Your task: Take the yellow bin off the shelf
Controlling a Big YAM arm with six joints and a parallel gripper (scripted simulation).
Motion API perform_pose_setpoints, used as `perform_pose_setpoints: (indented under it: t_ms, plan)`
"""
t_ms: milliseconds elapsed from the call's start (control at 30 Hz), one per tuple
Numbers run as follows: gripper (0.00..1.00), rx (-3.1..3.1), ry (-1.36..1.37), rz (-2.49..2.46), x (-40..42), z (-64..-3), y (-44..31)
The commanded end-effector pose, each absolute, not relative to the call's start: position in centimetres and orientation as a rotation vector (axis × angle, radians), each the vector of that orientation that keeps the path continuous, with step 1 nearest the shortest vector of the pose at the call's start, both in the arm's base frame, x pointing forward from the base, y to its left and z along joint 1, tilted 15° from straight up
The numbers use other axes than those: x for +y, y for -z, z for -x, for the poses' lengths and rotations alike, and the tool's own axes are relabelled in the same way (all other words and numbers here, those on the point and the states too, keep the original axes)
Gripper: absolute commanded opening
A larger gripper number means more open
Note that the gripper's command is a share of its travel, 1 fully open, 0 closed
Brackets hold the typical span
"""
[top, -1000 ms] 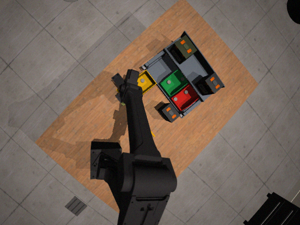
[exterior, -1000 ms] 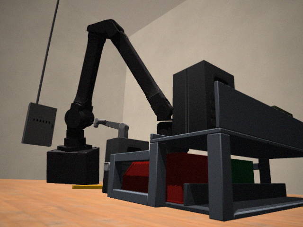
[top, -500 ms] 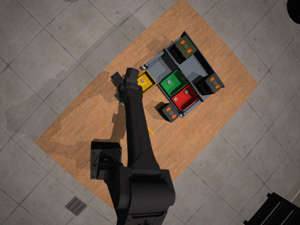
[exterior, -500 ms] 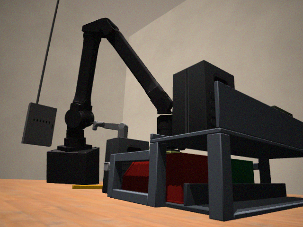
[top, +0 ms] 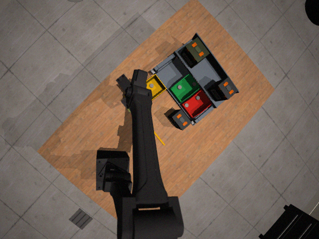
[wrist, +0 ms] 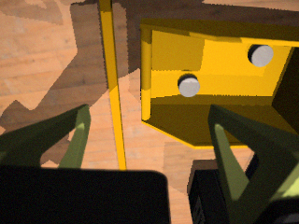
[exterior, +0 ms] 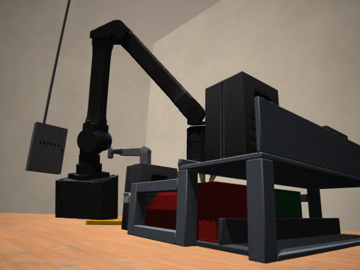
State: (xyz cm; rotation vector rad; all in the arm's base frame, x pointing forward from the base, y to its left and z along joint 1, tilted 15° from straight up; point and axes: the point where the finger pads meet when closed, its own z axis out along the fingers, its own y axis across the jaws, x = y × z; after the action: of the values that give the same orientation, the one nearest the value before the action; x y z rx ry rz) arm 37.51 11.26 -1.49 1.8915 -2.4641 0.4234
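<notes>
with its two fingers spread wide and nothing between them, the tool [wrist: 149,111] hangs above the wooden surface [top: 226,64] [exterior: 43,247] [wrist: 28,51], one finger to each side of a gap. the yellow open bin [top: 157,86] [wrist: 224,51] stands upright on the surface, off the shelf [top: 206,69] [exterior: 261,203] and just beside its front edge; in the wrist view it lies ahead of the tool and toward the right-hand finger, with two round grey parts [wrist: 189,87] [wrist: 260,56] inside. a thin yellow strip [top: 159,139] [exterior: 103,222] [wrist: 112,84] runs along the surface ahead of the gap.

the chief risk is judged to be contact on leaving: a sideways sweep of the right-hand finger, if low enough, could catch the bin's near wall and tip or drag it, spilling the parts. a straight rise would probably avoid this.

hidden or unclear: the forearm covers part of the bin from above; the exterior view loses both bin and fingertips behind the shelf and the dark case [exterior: 229,116]; the bin's far end is cut off in the wrist view; fingertip height cannot be told.
</notes>
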Motion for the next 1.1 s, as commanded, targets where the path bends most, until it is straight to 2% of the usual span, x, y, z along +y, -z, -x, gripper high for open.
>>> perform_pose_setpoints:
  t_ms: [0,200,667,700,1067]
  plan:
    - [0.9,-2.48,-0.432,-1.872,12.0,-38.8,0.9]
    - [0.9,-2.503,-0.449,-1.899,12.8,-39.0,-1.4]
    - [0.9,-2.496,-0.444,-1.891,12.7,-38.8,-1.4]
    - [0.0,-2.496,-0.444,-1.891,12.7,-38.8,-1.4]
    - [0.0,-2.496,-0.444,-1.891,12.7,-38.8,-1.4]
